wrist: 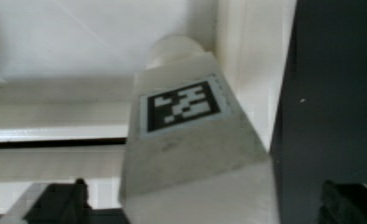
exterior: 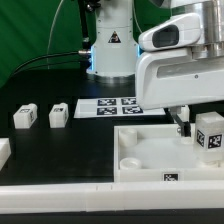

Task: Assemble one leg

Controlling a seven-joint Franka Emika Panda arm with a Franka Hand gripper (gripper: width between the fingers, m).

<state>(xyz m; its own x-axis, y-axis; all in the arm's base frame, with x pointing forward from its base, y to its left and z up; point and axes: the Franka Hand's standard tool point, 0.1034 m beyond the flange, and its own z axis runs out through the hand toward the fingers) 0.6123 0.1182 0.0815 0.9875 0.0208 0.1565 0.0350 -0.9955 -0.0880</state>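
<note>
My gripper (exterior: 203, 132) is at the exterior view's right, over the near right corner of the large white panel (exterior: 150, 150). It is open around one leg (exterior: 211, 137), a white block with a black-and-white tag, standing upright on the panel. In the wrist view the leg (wrist: 198, 130) fills the middle between my dark fingers (wrist: 55, 203), and its rounded end points at the white panel (wrist: 55, 80). My gripper (wrist: 201, 208) shows only its fingertips there. Two more legs (exterior: 24, 117) (exterior: 58, 115) stand on the black table at the left.
The marker board (exterior: 112, 106) lies behind the panel, in front of the arm's base (exterior: 110, 55). Another white part (exterior: 3, 152) sits at the left edge. A white ledge (exterior: 60, 200) runs along the front of the table.
</note>
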